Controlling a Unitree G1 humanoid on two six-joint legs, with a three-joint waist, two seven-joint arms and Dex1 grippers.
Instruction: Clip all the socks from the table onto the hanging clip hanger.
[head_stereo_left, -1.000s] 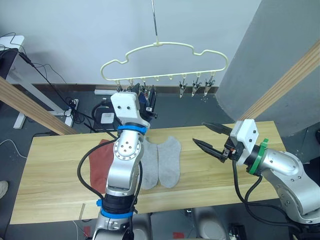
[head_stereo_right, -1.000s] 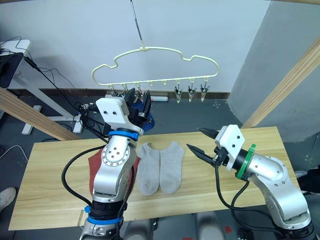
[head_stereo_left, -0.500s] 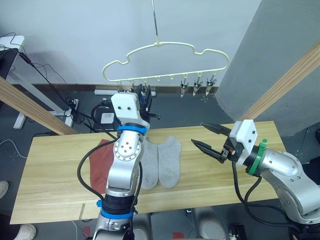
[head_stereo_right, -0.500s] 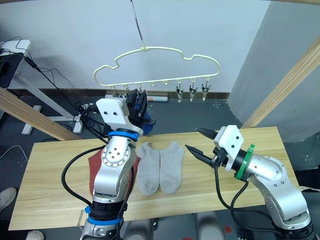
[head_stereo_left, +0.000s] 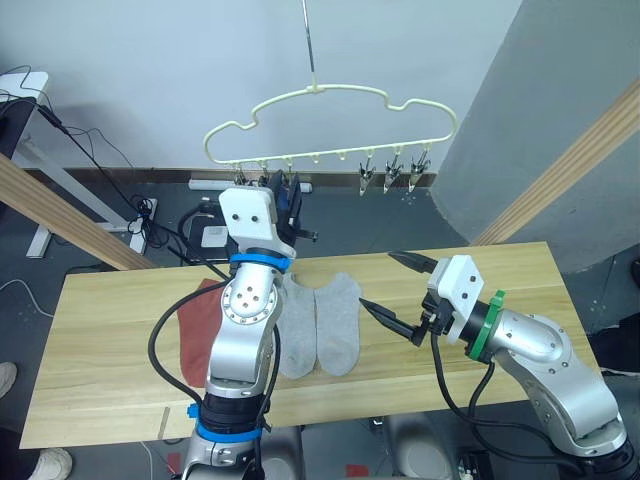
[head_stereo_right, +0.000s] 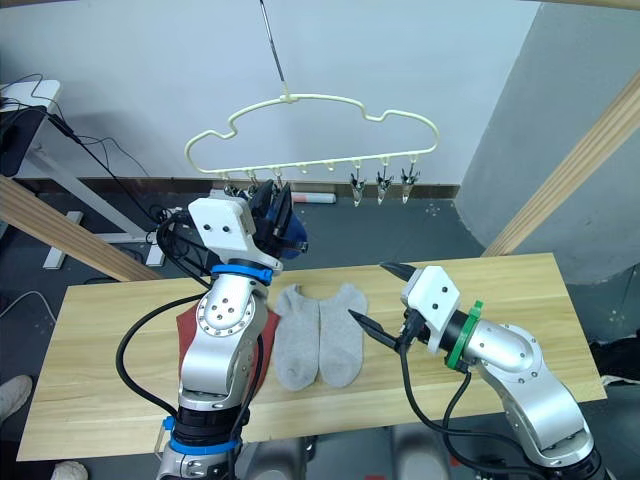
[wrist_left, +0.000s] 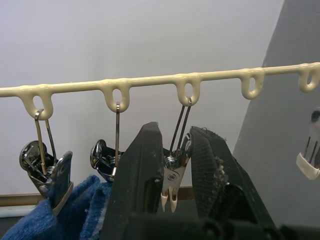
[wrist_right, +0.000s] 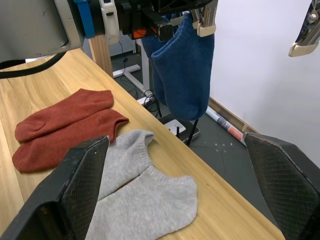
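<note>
2 blue socks clipped on clip hanger; 4 socks on table

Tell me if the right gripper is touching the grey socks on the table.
Apart. In the right wrist view, both fingers of the open right gripper stand clear of the grey socks, with the socks lying beyond them on the table.

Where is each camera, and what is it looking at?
Eye views: on the head, looking down at the table and clip hanger; both arms show.
Left wrist view: looks along the left end effector at the hanger's clips.
Right wrist view: looks along the right end effector at grey socks and red socks.
The wrist views share the blue sock.
</note>
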